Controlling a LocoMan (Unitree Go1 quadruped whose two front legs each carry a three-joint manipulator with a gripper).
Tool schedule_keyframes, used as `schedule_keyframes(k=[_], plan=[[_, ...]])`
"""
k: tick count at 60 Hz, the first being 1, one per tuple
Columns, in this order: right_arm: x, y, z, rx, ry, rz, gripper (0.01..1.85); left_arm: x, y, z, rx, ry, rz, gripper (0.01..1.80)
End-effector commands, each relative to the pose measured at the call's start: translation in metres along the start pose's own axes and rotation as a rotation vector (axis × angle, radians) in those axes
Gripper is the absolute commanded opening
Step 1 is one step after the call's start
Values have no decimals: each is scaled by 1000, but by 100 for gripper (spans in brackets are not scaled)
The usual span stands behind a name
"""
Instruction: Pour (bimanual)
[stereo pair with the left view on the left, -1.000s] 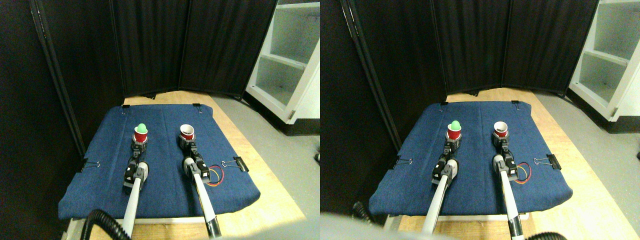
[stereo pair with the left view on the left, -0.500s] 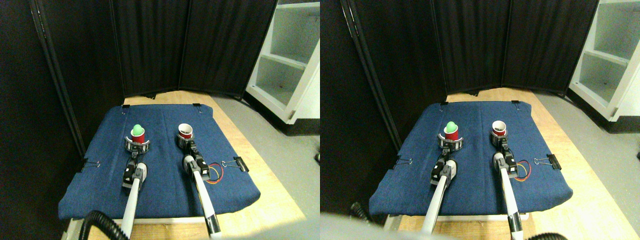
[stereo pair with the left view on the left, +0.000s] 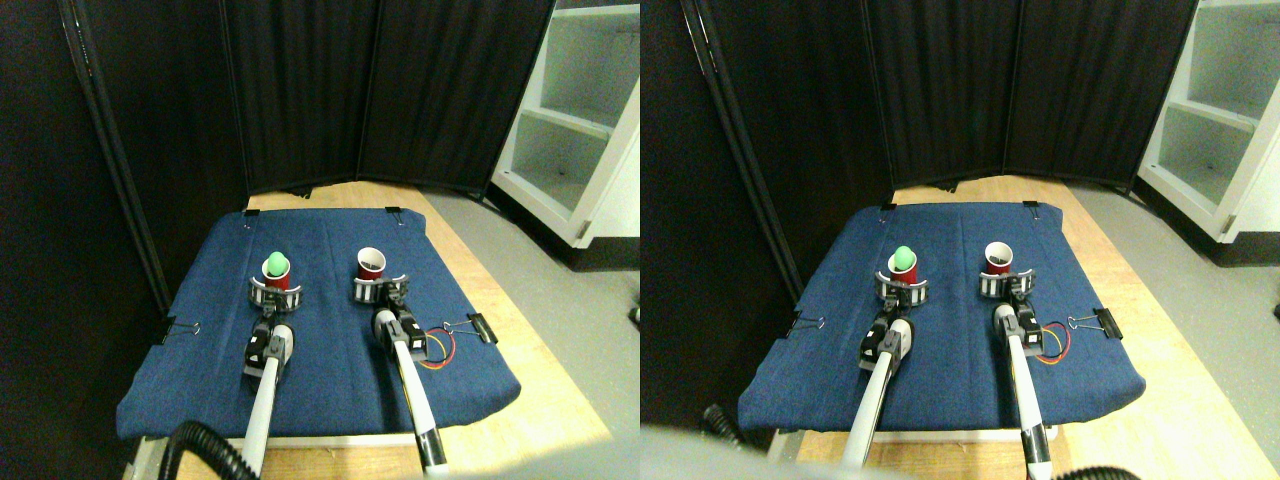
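Observation:
Two red cups stand upright on the blue cloth (stereo pair with the left view on the left: 330, 370). The left cup (stereo pair with the left view on the left: 277, 279) has a green ball (stereo pair with the left view on the left: 276, 264) resting in its mouth. The right cup (stereo pair with the left view on the left: 371, 265) shows a white, empty inside. My left gripper (stereo pair with the left view on the left: 275, 291) is open, its jaws spread in a ring at the near side of the left cup's base. My right gripper (stereo pair with the left view on the left: 380, 288) is open too, spread just in front of the right cup and slightly to its right. I cannot tell whether either gripper touches its cup.
Binder clips (stereo pair with the left view on the left: 470, 326) pin the cloth to a wooden table (stereo pair with the left view on the left: 540, 400). Red and yellow wires (stereo pair with the left view on the left: 436, 350) lie beside the right arm. Black curtain panels (stereo pair with the left view on the left: 300, 90) close off the back, and a white shelf unit (stereo pair with the left view on the left: 580, 110) stands at the right.
Both grippers went from narrow to spread wide, the left first, then the right. The right arm shifted slightly to the right. The left cup shifted slightly to the left; the right cup stayed almost in place.

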Motion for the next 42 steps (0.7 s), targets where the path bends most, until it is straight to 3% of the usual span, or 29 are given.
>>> schedule_keyframes(k=[1,27,35,42], plan=[[-4,8,-1,-8,13,51,169,-4,-3,-4,8,39,-5,131],[-32,39,-13,-78,73,161,162,-43,-48,-12,53,115,-67,128],[-35,42,-12,-76,106,182,159,-50,-53,-14,68,117,-69,128],[-39,45,-12,-76,94,180,157,-54,-57,-16,105,117,-91,127]])
